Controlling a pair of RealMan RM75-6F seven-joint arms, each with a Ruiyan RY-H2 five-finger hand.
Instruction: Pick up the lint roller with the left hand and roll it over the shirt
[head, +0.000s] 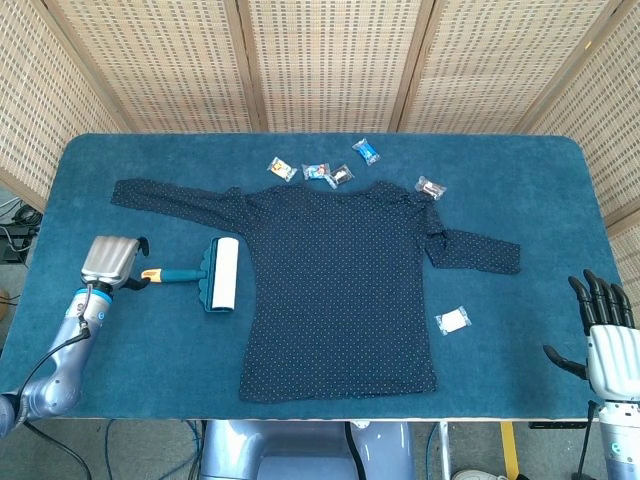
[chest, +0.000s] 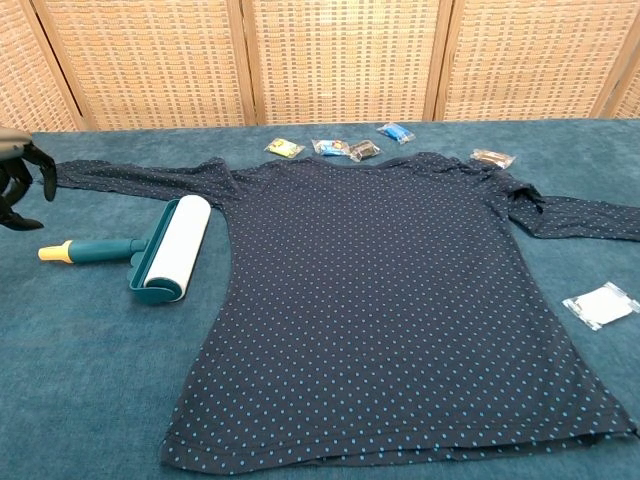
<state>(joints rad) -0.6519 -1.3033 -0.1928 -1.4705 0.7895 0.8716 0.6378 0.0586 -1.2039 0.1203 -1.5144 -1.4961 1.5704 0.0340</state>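
Early stage, nothing picked up yet. Left hand (head: 107, 262) poised just beside the yellow tip of the lint roller (head: 205, 274), at the far left of the surface (head: 560, 170); empty, fingers dark and hanging apart in chest view, not wrapped on the handle. Contact w/ the handle: can't tell from head view, looks apart in chest view.

Lint roller lying flat on the surface, handle pointing left toward the hand, white roll end right next to the shirt (head: 345, 285), by the left side seam below the sleeve. Roll touching the fabric edge or just off it: can't tell.

Shirt spread flat mid-surface, dark w/ small dots, sleeves out both sides, neck toward the far edge. No sign of rolling begun, judging by roller being off the body of the shirt.

Small wrapped sweets (head: 327, 173) scattered near the collar; one more wrapper (head: 431, 187) by the right shoulder, a white packet (head: 453, 320) near the right hem. Not part of the job, but close enough to snag on a pass near the collar.

Right hand (head: 609, 345) far right at the near edge, off the shirt, fingers straight and spread, holding nothing.

Left to do, by est.: close on handle, lift, bring roll onto shirt, roll across it. Basically everything.
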